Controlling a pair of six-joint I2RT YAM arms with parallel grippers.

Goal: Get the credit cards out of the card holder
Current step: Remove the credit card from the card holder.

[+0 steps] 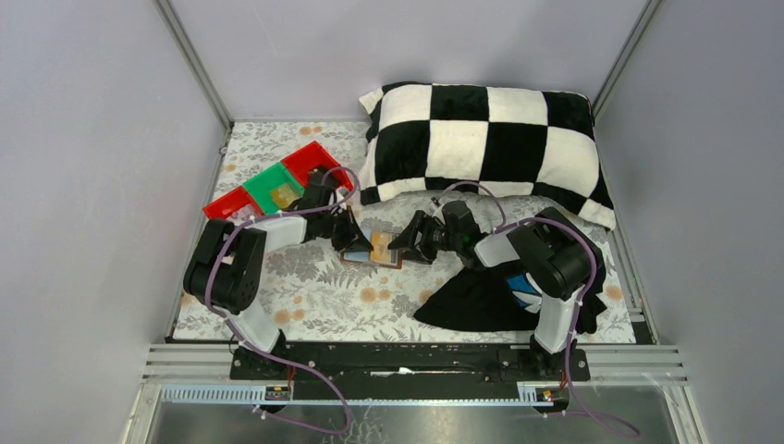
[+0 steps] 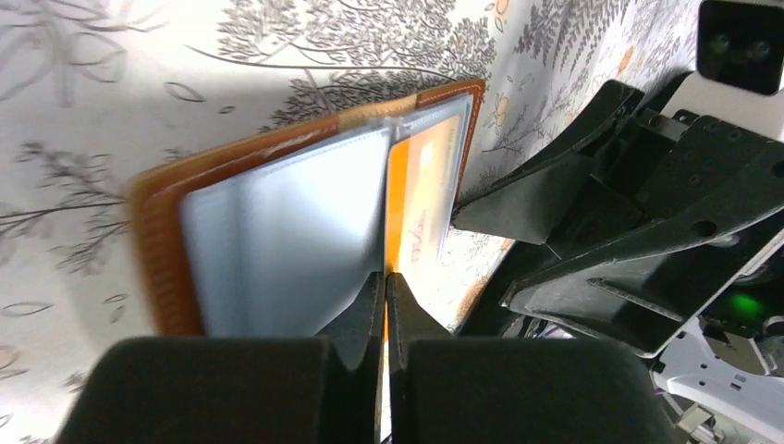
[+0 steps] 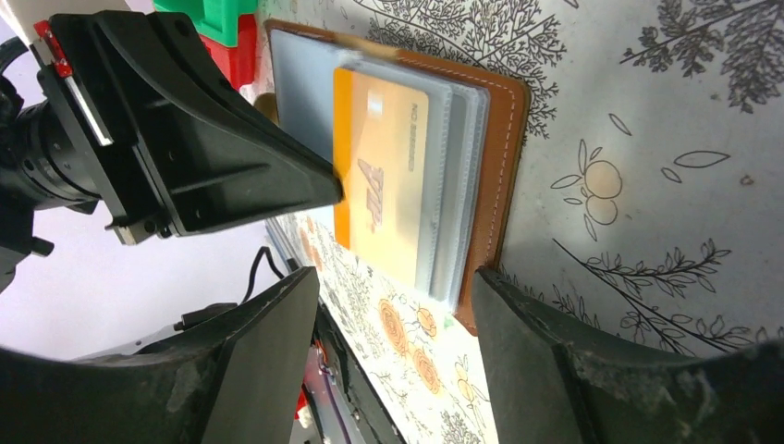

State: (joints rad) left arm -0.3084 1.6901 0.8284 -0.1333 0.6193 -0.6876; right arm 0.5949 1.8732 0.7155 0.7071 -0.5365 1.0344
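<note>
Left hand (image 2: 385, 279) pinches the orange credit card (image 2: 421, 203) inside the card holder (image 2: 157, 240); right hand (image 3: 396, 282) gapes wide. A caught sleeve (image 3: 453, 185) could drag it along.

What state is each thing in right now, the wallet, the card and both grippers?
card holder: open, lying flat.
orange card: inside a clear sleeve, not yet out.
left gripper: shut, tips at the orange card's edge.
right gripper: open, jaws either side of the card holder's corner.
</note>
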